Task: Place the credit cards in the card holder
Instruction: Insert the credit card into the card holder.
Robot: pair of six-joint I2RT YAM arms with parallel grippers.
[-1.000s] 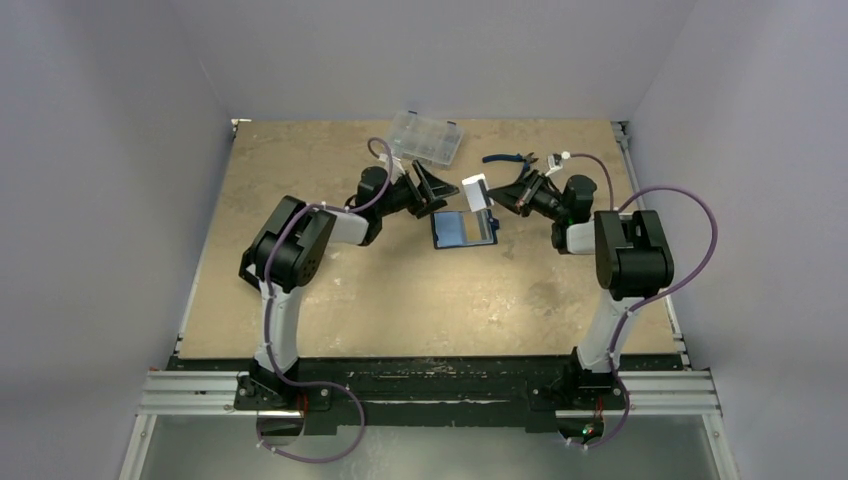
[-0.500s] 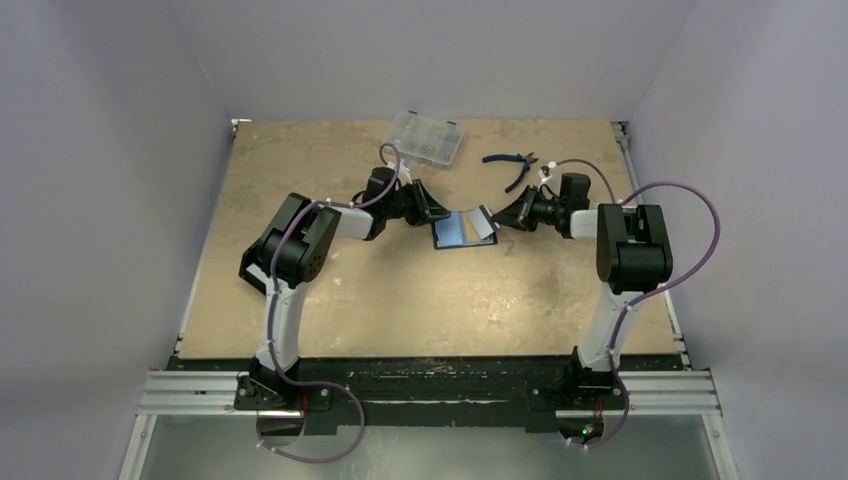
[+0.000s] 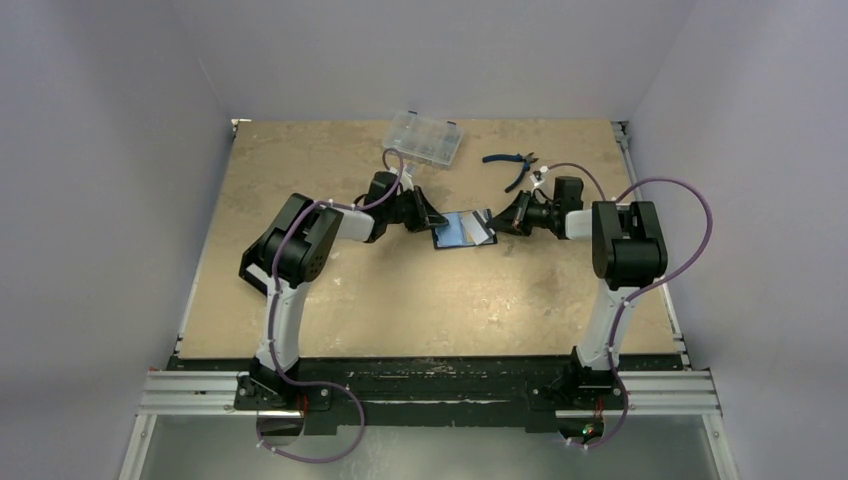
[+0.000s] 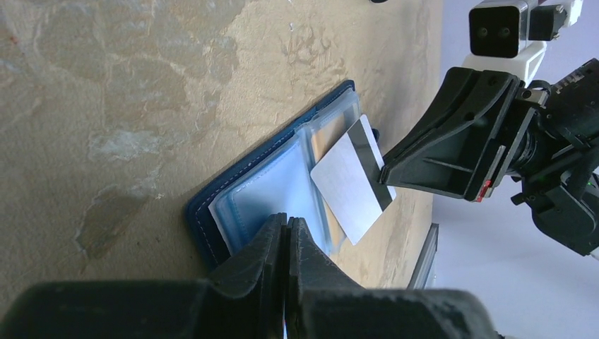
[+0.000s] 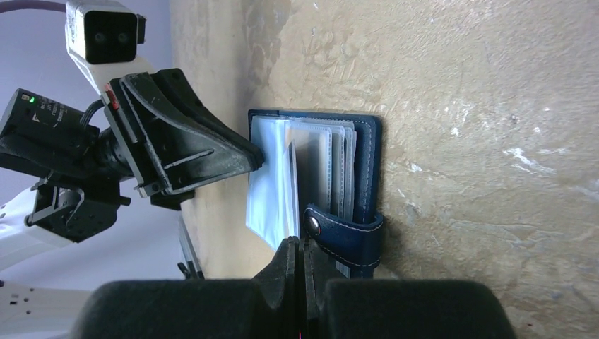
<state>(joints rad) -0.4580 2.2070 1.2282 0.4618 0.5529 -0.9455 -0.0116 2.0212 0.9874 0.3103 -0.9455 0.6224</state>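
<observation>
- Tan mottled counter (image 3: pixel 450 300), plain grey walls around it.
- Left tool (image 4: pixel 286 224): jaws closed tight at a clear sleeve of the open card holder (image 4: pixel 201 219), probably pinching it, though the contact itself is hidden.
- Right tool (image 4: pixel 386 168): clamped on a striped credit card (image 4: pixel 350 180), whose corner lies over the sleeves at mid-counter.
- Step in hand looks like insertion. The next move calls for lining the card's edge up with a pocket mouth, then sliding it inward while the holder is steadied.

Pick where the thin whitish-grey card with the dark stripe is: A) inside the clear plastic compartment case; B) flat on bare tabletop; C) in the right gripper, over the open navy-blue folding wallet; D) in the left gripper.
C: the left wrist view shows the whitish-grey striped card clamped by the right gripper, over the navy-blue folding wallet and its clear sleeves.
</observation>
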